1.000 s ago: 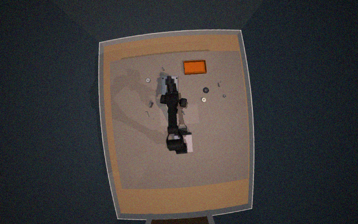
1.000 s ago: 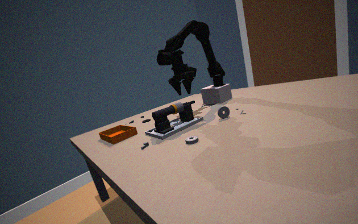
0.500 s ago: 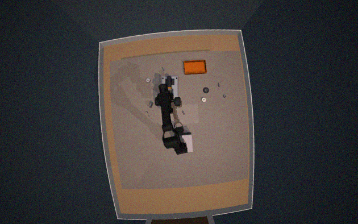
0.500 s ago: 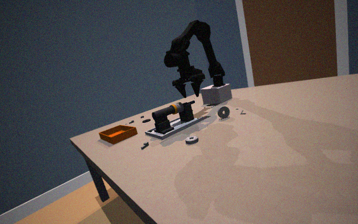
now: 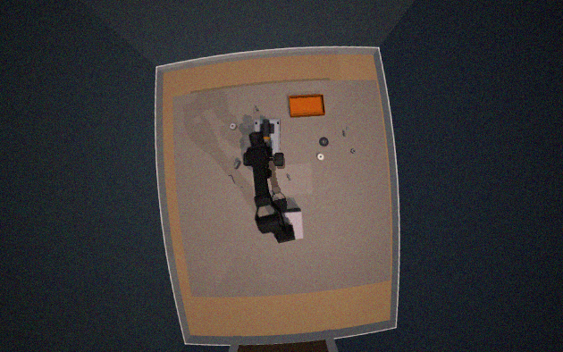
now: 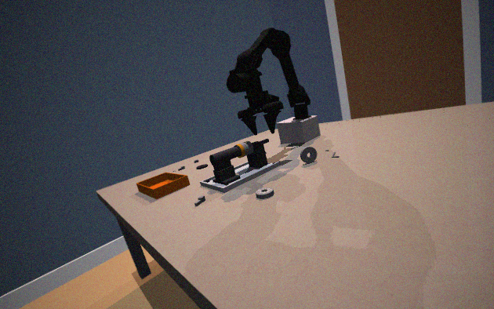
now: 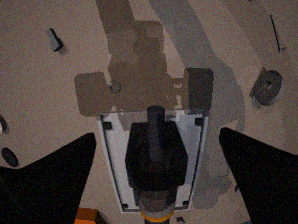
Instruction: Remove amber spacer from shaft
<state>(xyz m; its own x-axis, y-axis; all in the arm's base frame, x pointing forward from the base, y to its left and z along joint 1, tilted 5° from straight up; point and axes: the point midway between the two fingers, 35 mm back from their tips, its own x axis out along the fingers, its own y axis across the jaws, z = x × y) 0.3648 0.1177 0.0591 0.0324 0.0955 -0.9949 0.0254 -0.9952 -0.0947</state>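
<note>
The shaft assembly stands on a grey baseplate point(image 5: 276, 134) point(image 6: 243, 179) point(image 7: 114, 157). A dark housing block with a thick barrel point(image 6: 224, 154) stands at the end far from the arm base. The amber spacer point(image 5: 266, 138) point(image 6: 242, 150) point(image 7: 156, 218) sits against the barrel, still on the shaft line. A grey spacer point(image 6: 246, 147) point(image 7: 157, 201) sits beside it, against the smaller dark block point(image 6: 256, 155) point(image 7: 156, 162). The shaft's thin end point(image 6: 265, 141) point(image 7: 156, 114) sticks out of that block. My gripper point(image 6: 264, 133) point(image 7: 158, 136) is open and empty above this end, fingers on either side in the wrist view.
An orange tray point(image 5: 306, 106) point(image 6: 157, 190) stands near the housing end. A dark wheel point(image 6: 308, 155) point(image 7: 267, 88) and a pale ring point(image 5: 232, 126) point(image 6: 265, 193) lie on one side. A dark ring point(image 5: 323, 139) and another pale ring point(image 5: 322, 156) lie on the other, with small hardware scattered around.
</note>
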